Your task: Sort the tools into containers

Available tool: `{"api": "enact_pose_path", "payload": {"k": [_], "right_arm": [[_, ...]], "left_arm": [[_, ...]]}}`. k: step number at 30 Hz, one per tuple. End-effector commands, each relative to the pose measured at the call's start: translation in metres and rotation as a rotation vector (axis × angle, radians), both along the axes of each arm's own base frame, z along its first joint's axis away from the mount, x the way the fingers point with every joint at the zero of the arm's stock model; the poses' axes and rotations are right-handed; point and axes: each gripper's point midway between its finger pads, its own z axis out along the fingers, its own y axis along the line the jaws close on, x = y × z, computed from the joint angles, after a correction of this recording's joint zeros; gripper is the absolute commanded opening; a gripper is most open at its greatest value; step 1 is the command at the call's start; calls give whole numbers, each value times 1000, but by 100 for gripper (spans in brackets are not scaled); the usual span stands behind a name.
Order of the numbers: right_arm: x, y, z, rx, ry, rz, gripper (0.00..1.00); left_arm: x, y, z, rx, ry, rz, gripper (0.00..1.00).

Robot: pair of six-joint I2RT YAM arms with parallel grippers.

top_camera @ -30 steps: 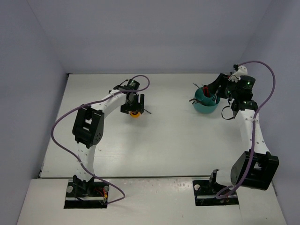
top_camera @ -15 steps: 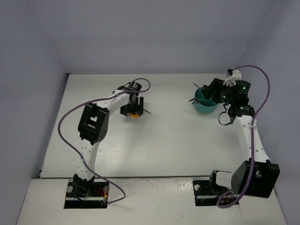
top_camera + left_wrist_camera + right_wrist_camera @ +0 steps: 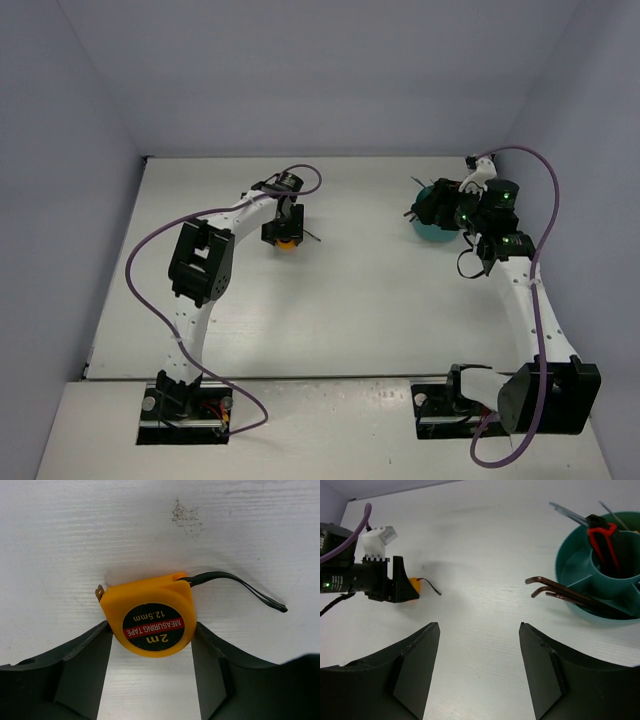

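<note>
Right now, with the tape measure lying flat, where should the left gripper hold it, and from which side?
Take the tape measure by its round orange body, left gripper coming straight down, one finger on each smooth side. It lies flat, label up; the black strap and metal tab stick out elsewhere.

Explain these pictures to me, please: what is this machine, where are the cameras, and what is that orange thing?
These are two robot arms bolted to a white table. One picture looks down from above; the other two come from cameras on each wrist, so the dark wedges are each gripper's own fingers. The left gripper is closed on an orange tape measure lying on the table. The right gripper is open and holds nothing. Beside it stands a teal cup with dividers, already holding a red-handled tool and other tools.
</note>
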Motion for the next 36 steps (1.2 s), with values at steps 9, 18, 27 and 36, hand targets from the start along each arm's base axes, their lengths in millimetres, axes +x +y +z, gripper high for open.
{"api": "enact_pose_path", "payload": {"k": [9, 18, 27, 36], "right_arm": [[-22, 111, 14, 31, -21, 364, 63], [-20, 174, 5, 61, 40, 559, 60], [-12, 204, 2, 64, 57, 630, 45], [-16, 238, -3, 78, 84, 707, 56]], "left_arm": [[-10, -29, 94, -225, -219, -118, 21], [-41, -45, 129, -408, -297, -218, 21], [-75, -48, 174, -537, -411, -303, 21], [-96, -53, 191, -595, -460, -363, 21]]}}
